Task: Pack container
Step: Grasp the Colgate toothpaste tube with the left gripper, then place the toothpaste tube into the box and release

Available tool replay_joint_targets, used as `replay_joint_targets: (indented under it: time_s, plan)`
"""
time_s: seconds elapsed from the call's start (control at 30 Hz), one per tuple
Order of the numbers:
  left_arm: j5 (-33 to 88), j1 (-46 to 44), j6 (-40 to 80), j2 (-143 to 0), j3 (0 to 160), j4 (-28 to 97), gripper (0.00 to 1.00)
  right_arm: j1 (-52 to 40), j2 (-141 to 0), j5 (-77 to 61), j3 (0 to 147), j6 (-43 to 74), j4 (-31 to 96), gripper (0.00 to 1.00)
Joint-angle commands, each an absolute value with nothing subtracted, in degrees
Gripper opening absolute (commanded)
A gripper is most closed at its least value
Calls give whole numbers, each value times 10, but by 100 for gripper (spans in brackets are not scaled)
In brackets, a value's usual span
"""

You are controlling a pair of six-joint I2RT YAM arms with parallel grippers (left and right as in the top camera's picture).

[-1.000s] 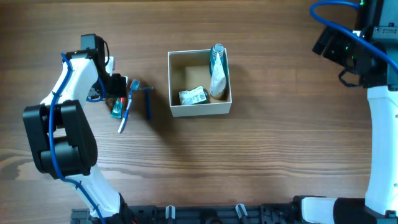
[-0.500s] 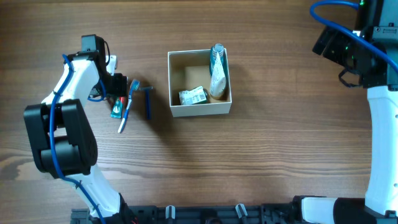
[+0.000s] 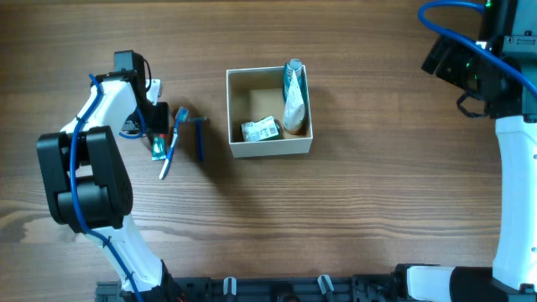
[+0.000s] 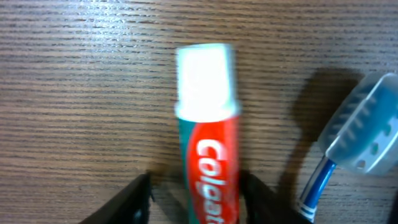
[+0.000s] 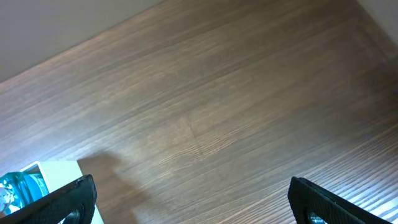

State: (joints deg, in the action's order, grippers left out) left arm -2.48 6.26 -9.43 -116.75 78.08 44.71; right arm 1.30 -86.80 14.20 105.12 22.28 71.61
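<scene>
The container (image 3: 269, 149) is a white-walled box with a tan inside, at the table's middle. It holds a pale tube (image 3: 292, 96) along its right wall and a small packet (image 3: 260, 130). A red and green Colgate toothpaste tube (image 4: 208, 137) with a white cap lies on the table left of it (image 3: 157, 148). My left gripper (image 4: 198, 199) is open, with one finger on each side of the tube. A blue toothbrush (image 4: 360, 127) lies just right of the tube. My right gripper (image 5: 193, 202) is wide open and empty, high at the far right.
A dark blue razor (image 3: 200, 138) lies between the toothbrush (image 3: 171, 144) and the container. A white corner of the container (image 5: 46, 169) shows at the lower left of the right wrist view. Bare wooden table lies to the right of and in front of the container.
My left arm has shifted slightly right, toward the toothpaste. The toothpaste has turned slightly; the other items on the table and the right arm have not moved.
</scene>
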Motion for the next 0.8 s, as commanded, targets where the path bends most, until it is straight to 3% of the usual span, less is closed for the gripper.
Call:
replay_joint_targets:
  time_s: [0.0,0.17,0.37,0.77]
  plan:
    - [-20,63,-85,-1177,775,449,34,13,-871,146,1053,226,714,100]
    - [-21,63,-70,-1176,776,459,29,13,-871,146,1053,226,714,100]
    - [-35,63,-70,-1161,796,502,4,13,-871,146,1053,226,714,100]
    - [23,1,23,-1046,866,583,4,13,-871,146,1053,226,714,100]
